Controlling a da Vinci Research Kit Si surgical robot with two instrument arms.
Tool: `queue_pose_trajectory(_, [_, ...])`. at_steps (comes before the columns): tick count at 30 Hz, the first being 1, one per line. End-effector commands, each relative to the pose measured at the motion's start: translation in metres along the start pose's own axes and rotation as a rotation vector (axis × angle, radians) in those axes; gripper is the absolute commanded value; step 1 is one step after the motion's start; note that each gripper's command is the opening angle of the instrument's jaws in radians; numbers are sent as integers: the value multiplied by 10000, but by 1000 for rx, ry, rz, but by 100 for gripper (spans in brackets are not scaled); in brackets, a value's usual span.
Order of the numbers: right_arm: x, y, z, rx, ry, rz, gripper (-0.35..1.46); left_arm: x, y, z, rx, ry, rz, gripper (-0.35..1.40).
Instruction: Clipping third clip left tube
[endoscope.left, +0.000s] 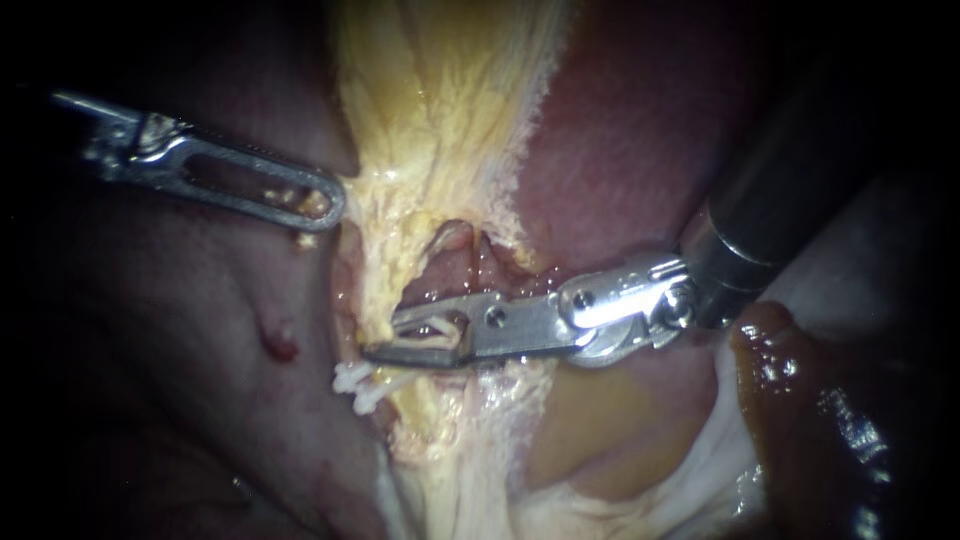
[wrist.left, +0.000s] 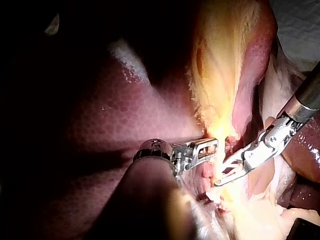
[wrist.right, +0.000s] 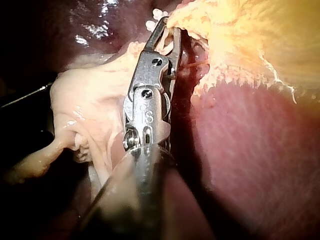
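**Endoscope view.** The left tool (endoscope.left: 322, 205), entering level from the left, is clenched on the edge of the yellow fatty tissue (endoscope.left: 440, 120). Lower down, placed clips (endoscope.left: 358, 385) lie just beside the tip of the right tool (endoscope.left: 385, 337). That tool slants in from the upper right across the liver (endoscope.left: 620, 150) and grasps a loaded clip (endoscope.left: 435, 335) between parted jaws. Which tube it spans cannot be told. Only the left wrist view shows both tools nearly tip to tip.

Right instrument (wrist.right: 171, 26) rose from the lower edge, dark shaft into a metal wrist. Jaws stood slightly apart, gripping a pale clip (wrist.right: 169, 44) from both sides. Tips were buried at the edge of yellow fat (wrist.right: 240, 35). Dark red liver (wrist.right: 260, 150) lay beside the shaft on one side, pale glistening tissue (wrist.right: 90, 105) on the other.
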Motion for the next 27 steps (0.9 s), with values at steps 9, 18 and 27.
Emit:
queue_pose_trajectory(9, [0, 0, 0, 0, 0, 0, -5, 0, 0, 0, 0, 0, 0, -35])
queue_pose_trajectory(18, [-1, 2, 2, -10, 41, 40, 45, 0, 0, 0, 0, 0, 0, -35])
queue_pose_trajectory(27, [-3, -2, 5, 15, 69, 56, 49, 0, 0, -1, 0, 0, 0, -35])
